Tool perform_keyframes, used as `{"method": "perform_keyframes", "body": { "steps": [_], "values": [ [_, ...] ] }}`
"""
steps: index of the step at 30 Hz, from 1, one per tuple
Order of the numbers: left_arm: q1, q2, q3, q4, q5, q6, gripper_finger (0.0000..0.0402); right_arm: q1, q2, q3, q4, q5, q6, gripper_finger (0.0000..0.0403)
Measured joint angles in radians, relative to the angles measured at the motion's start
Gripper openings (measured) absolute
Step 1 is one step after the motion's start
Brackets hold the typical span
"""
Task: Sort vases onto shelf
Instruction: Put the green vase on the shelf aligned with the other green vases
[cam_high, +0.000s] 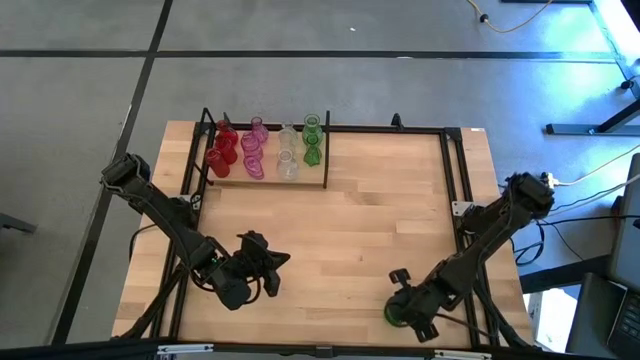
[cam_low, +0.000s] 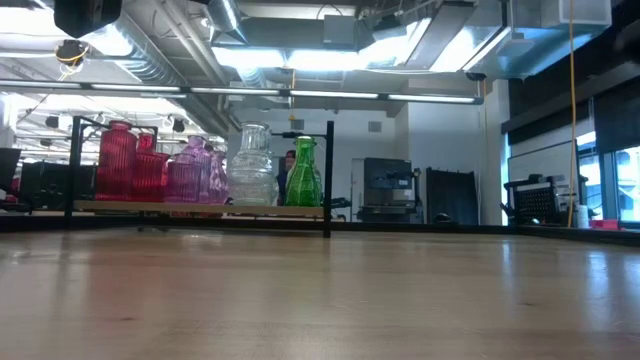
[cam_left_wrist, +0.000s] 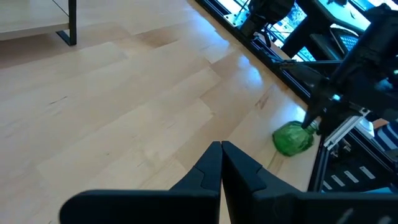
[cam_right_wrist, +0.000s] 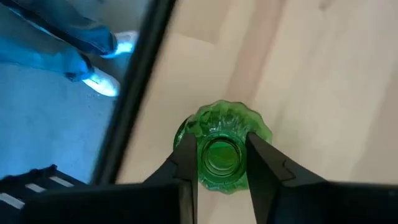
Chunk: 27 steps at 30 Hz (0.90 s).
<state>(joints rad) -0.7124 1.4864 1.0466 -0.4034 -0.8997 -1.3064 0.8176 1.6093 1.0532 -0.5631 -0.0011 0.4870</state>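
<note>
Several red, pink, clear and green vases stand on their bases on the shelf at the table's far left; the low view shows these vases on the shelf board. One more green vase is at the near edge, right of centre, and my right gripper is shut on it. The left wrist view shows this green vase tilted, body low on the wood. My left gripper is shut and empty over the near-left part of the table. My right gripper pinches the green vase's neck, just below the mouth, between its two fingers. The fingers come from the mouth end, along the vase's axis. The ribbed body lies beyond the fingertips, by the table's near edge.
A black rail runs along the near edge right beside the held vase, and black rods frame the table's right side. A person's shoe shows on the floor past the rail. Bare wood lies between the shelf and both grippers.
</note>
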Motion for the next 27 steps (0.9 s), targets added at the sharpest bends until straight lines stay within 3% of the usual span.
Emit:
{"method": "perform_keyframes", "body": {
  "steps": [14,27],
  "values": [
    [0.001,0.000,0.000,0.003,-0.008,-0.001,0.0000,-0.244,-0.016,0.025,-0.070,-0.048,-0.210,0.0073],
    [0.001,0.000,0.000,-0.006,-0.029,0.006,0.0000,-0.503,-0.016,0.272,-0.230,-0.149,-0.423,0.0074]
  ]
}}
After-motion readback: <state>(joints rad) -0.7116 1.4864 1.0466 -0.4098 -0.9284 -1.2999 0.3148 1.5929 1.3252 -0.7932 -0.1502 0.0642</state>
